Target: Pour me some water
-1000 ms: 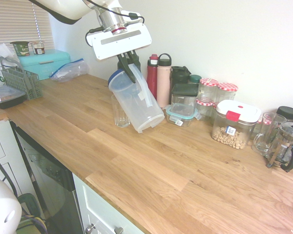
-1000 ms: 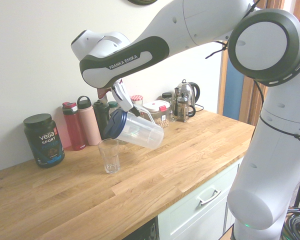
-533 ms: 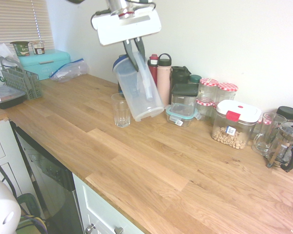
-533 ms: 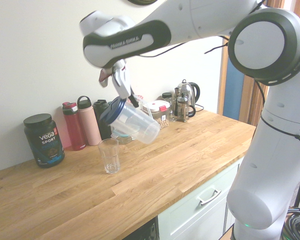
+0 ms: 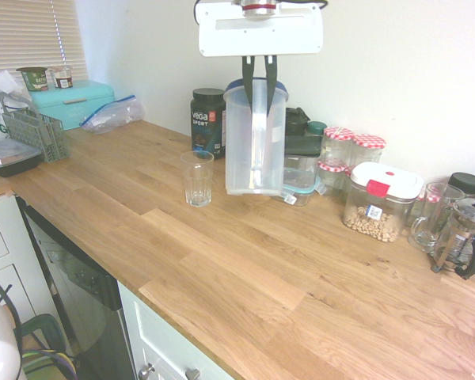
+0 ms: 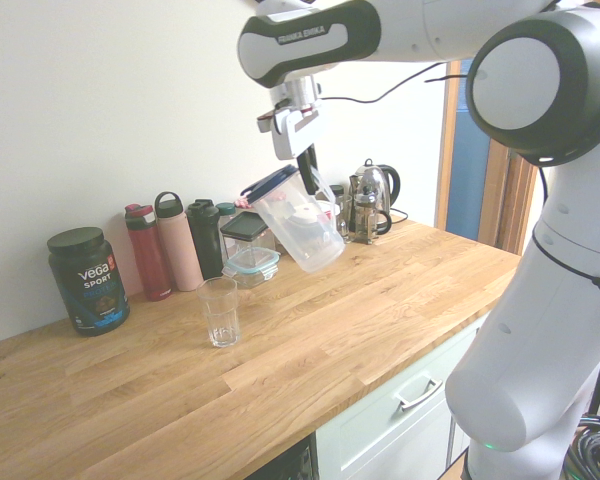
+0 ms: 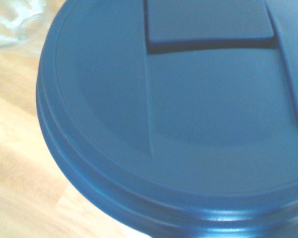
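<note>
Hand (image 5: 258, 79) clamped tight on handle of clear plastic pitcher with blue lid (image 5: 255, 142), pitcher carried clear of wooden bench (image 5: 245, 269), upright in first exterior view, bottom swung out and tilted in second exterior view. Blue lid filling wrist view, bench planks below it.

Left to right in first exterior view: teal bread box (image 5: 70, 103) and zip bag (image 5: 111, 113) at far end; black protein tub (image 5: 207, 121) by wall; empty ribbed drinking glass (image 5: 196, 178) standing on bench, apart from pitcher and to its left, lower; pitcher in hand; dark bottles and stacked food boxes partly hidden behind pitcher; checked-lid jars (image 5: 356, 150); white-lidded container of nuts (image 5: 378, 202); glass mug and French press (image 5: 465, 233) at right edge.

Judged status: glass apparently dry, no water visible in pitcher either.

Judged risks: thin handle grip, so pendulum swing of pitcher body and possible slip or twist; lowering onto crowded row behind, with knock to boxes or jars; glass left unfilled.
</note>
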You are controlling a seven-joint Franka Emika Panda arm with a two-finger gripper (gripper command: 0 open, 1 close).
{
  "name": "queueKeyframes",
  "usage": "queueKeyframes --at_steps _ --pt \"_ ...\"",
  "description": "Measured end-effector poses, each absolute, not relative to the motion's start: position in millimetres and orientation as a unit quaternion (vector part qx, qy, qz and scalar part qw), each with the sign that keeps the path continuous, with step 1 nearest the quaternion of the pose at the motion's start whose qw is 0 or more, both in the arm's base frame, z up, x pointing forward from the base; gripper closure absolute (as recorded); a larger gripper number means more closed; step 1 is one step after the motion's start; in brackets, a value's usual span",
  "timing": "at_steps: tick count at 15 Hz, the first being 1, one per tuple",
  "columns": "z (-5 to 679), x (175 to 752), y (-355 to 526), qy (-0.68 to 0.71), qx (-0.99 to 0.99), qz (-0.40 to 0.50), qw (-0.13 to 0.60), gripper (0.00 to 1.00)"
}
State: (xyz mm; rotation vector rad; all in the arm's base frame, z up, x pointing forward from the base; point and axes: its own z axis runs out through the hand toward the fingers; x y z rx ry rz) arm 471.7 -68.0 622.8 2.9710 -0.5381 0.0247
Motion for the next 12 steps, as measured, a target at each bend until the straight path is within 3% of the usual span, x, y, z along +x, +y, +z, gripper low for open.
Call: queueKeyframes --at_steps 7,12 --pt "569 443 -214 -0.353 0.932 0.085 -0.014 1.00" --pt "527 420 -246 -0.449 0.877 0.163 -0.047 1.00"
